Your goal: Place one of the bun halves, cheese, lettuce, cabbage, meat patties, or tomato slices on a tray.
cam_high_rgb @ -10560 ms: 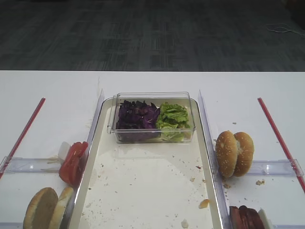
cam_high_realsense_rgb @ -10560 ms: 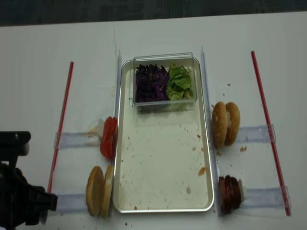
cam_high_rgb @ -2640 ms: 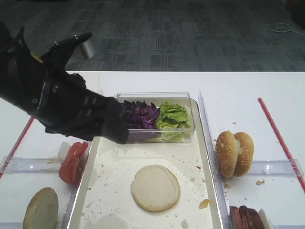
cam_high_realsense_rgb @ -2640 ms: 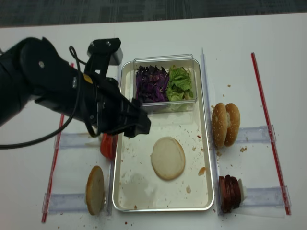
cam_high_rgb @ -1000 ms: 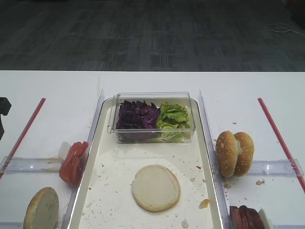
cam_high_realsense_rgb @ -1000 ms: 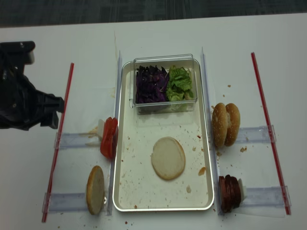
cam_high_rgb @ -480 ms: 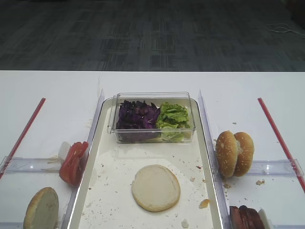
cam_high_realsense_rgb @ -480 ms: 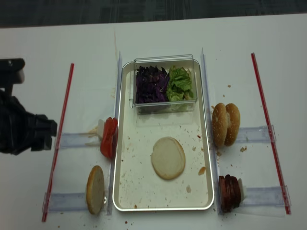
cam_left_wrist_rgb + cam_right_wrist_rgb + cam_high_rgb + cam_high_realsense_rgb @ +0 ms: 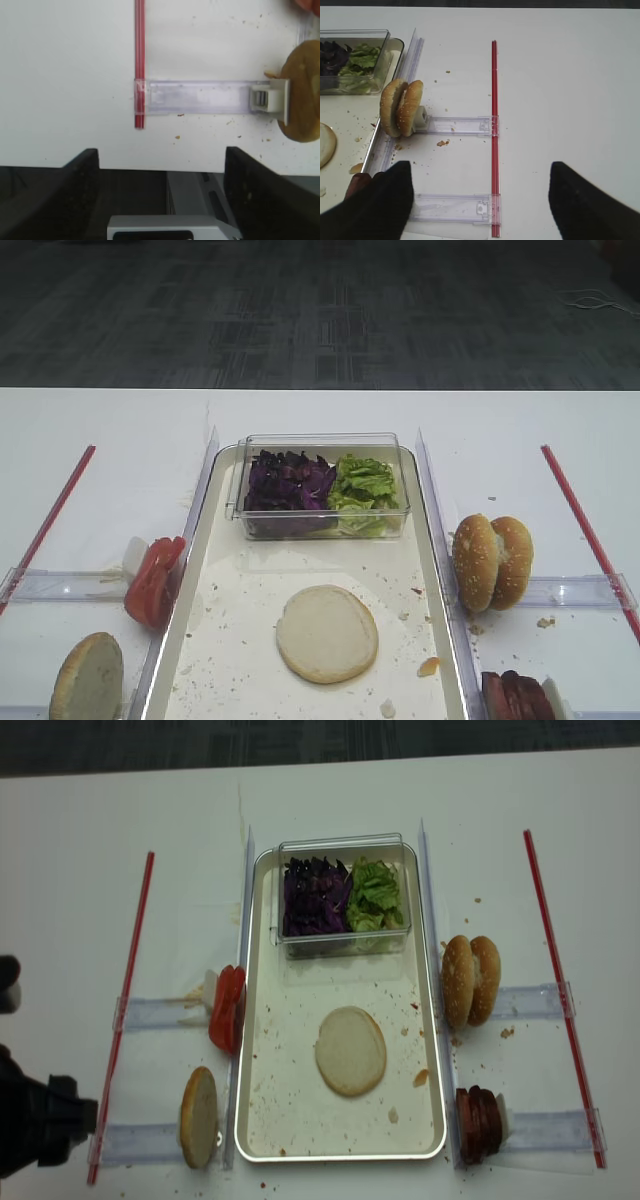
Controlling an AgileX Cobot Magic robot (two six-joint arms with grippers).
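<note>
Now we note the left gripper (image 9: 162, 200) at the bottom of its wrist view, jaws spread wide, holding nothing, hovering off the table edge; the right gripper (image 9: 480, 200) also stands open and empty. Outward, the bun half (image 9: 350, 1050) lies cut face up at centre of the tray (image 9: 262, 1120), lower middle of the overhead frame. We judge the placement done. Tomato slices (image 9: 227, 1008) and the other plain bun half (image 9: 198, 1116) remain left of the tray, untouched.
</note>
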